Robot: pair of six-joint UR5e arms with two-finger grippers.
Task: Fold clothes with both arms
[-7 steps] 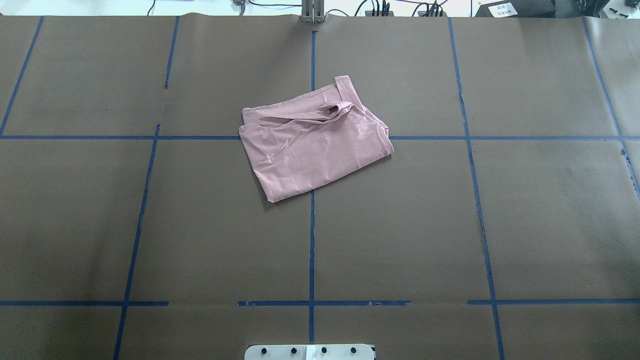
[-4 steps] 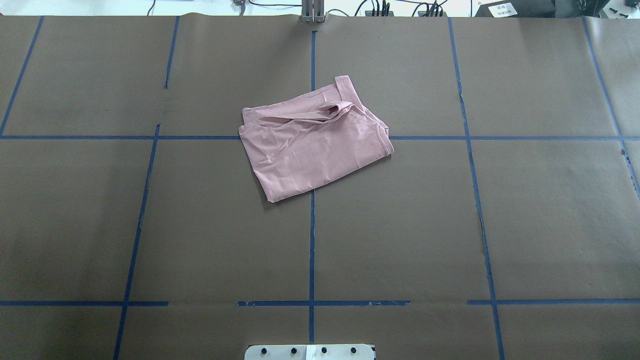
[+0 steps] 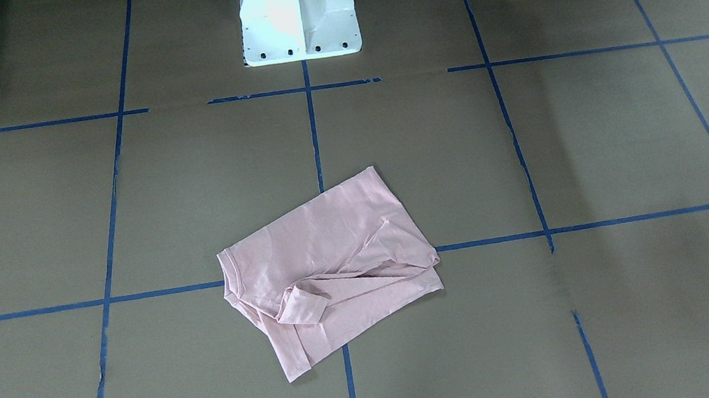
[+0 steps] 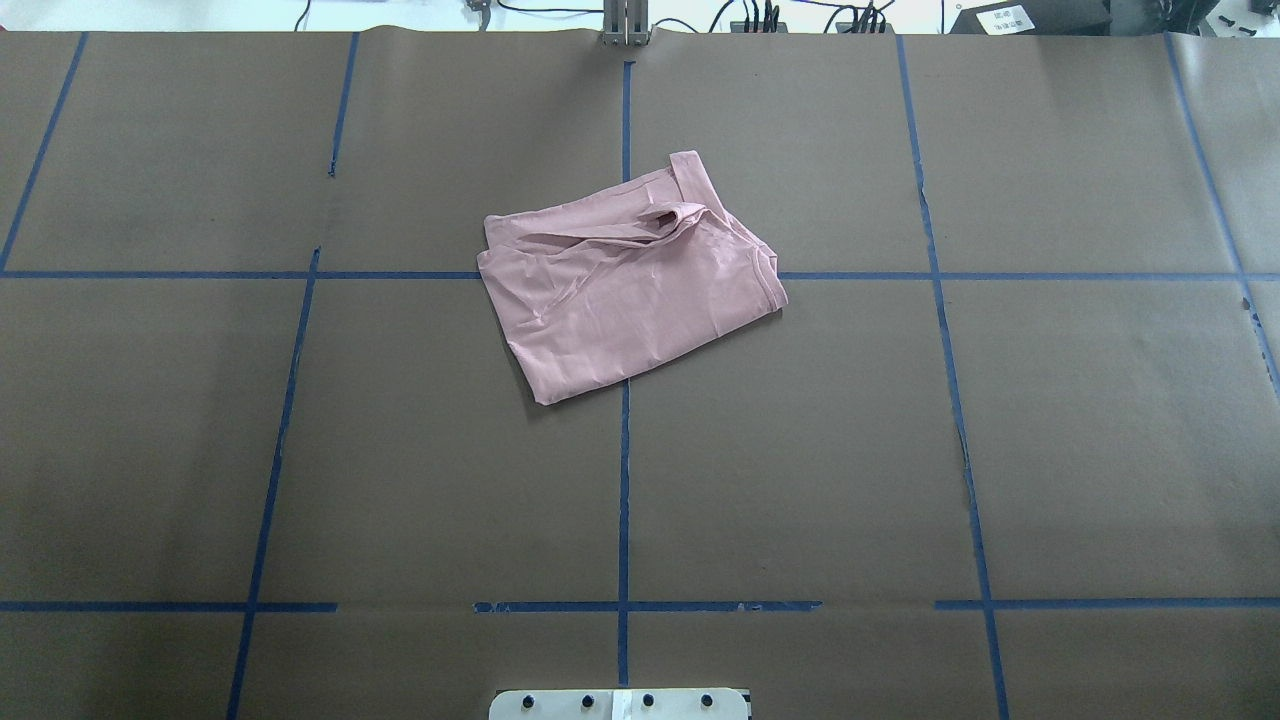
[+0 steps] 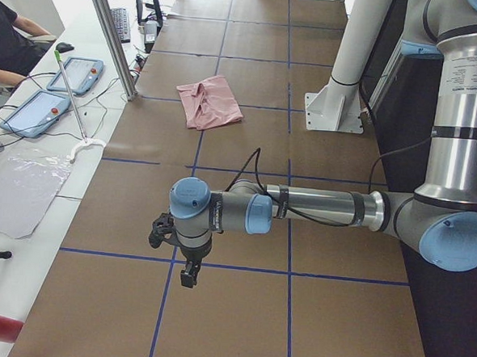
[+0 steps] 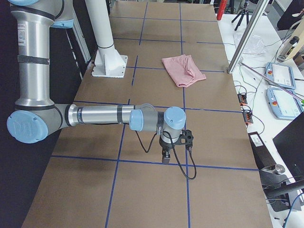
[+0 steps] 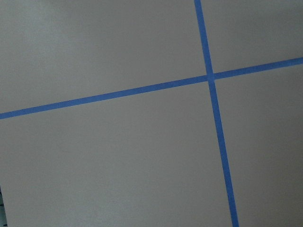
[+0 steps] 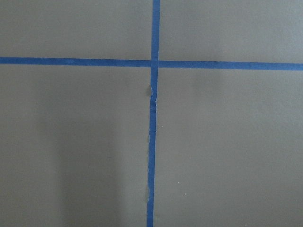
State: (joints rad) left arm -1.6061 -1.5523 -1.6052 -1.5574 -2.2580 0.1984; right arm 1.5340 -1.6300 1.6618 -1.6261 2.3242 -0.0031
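Note:
The pale pink T-shirt [image 4: 620, 300] lies in a loose folded bundle on the brown paper, across the centre tape line toward the far side. It also shows in the front view [image 3: 328, 256], the left side view [image 5: 211, 102] and the right side view [image 6: 183, 69]. Its drawing and lettering are hidden. My left gripper [image 5: 186, 272] hangs over the table far out at my left end, far from the shirt. My right gripper [image 6: 166, 156] hangs far out at my right end. I cannot tell whether either is open or shut. Both wrist views show only paper and tape.
Blue tape lines [image 4: 624, 480] grid the brown paper. The white pedestal [image 3: 297, 10] stands at my base. A metal post [image 4: 625, 22] and cables sit at the far edge. Tablets [image 5: 44, 110] and an operator [image 5: 8, 35] are beyond the table in the left side view.

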